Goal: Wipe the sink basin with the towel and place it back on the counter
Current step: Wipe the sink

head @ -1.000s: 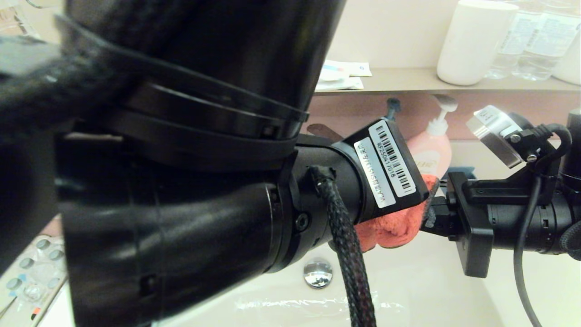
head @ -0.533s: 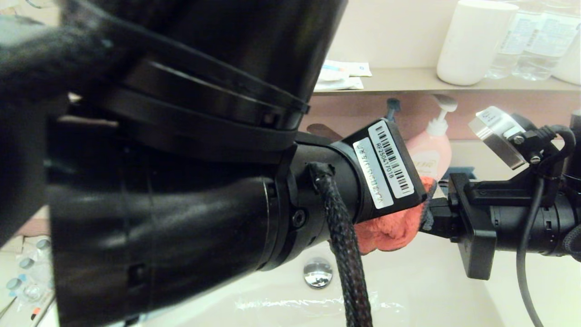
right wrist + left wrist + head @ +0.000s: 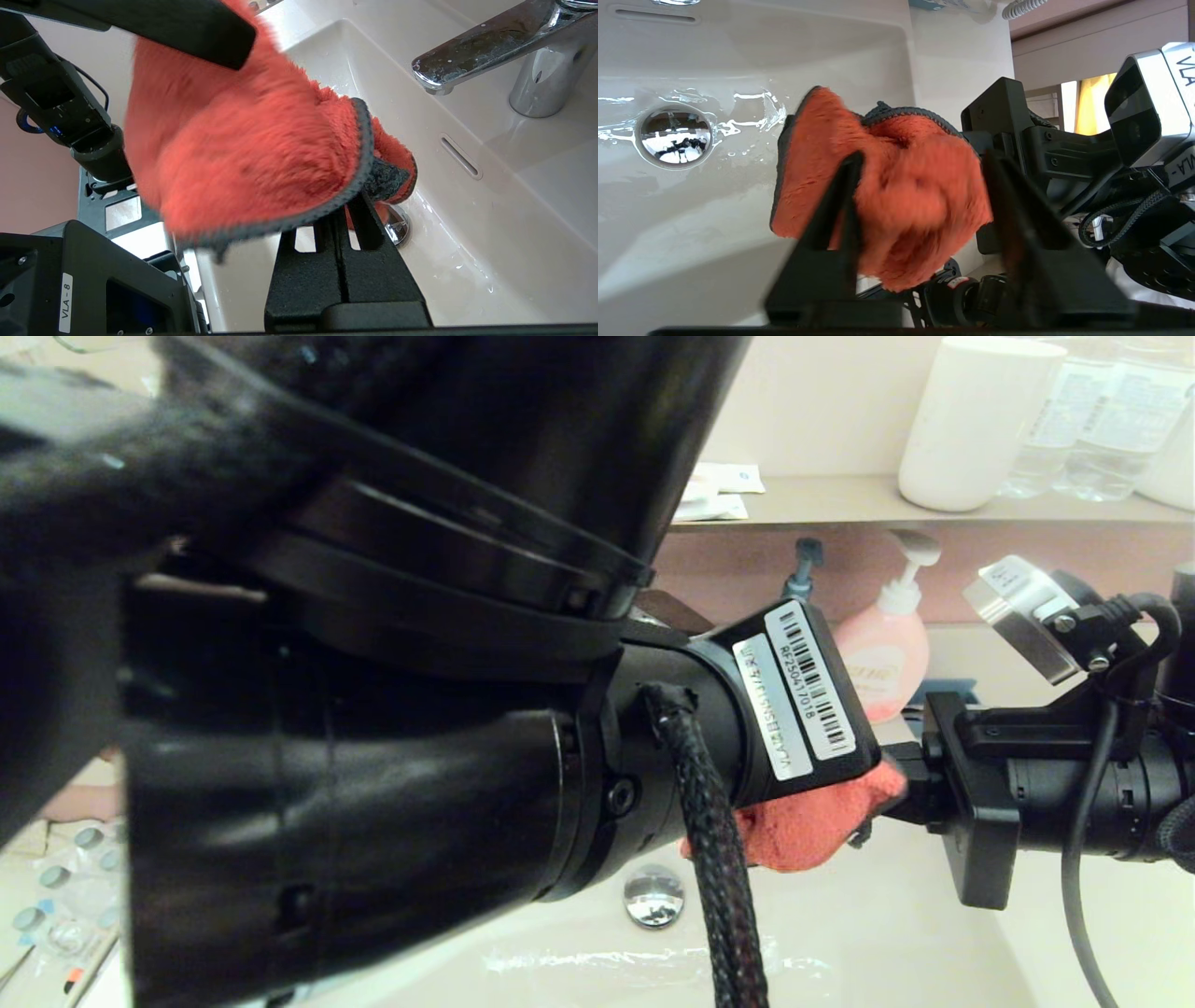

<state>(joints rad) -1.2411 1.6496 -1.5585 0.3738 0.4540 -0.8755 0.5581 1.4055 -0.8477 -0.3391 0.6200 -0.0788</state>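
The orange-red towel with its dark grey edge hangs bunched above the sink basin, a little above the chrome drain plug. My right gripper is shut on the towel, pinching its grey hem. My left gripper is open, its two fingers wide apart on either side of the towel. One left finger lies over the cloth in the right wrist view. In the head view my left arm hides its own fingers. The basin floor is wet around the plug. The counter runs along the basin's right.
The chrome tap reaches over the basin's back wall above the overflow slot. A pink soap pump bottle stands behind the grippers. The wall shelf holds a white cup and water bottles. A group of clear bottles stands far left.
The towel and my left wrist have sunk a little toward the basin, uncovering more of the soap bottle. The right arm has barely moved.
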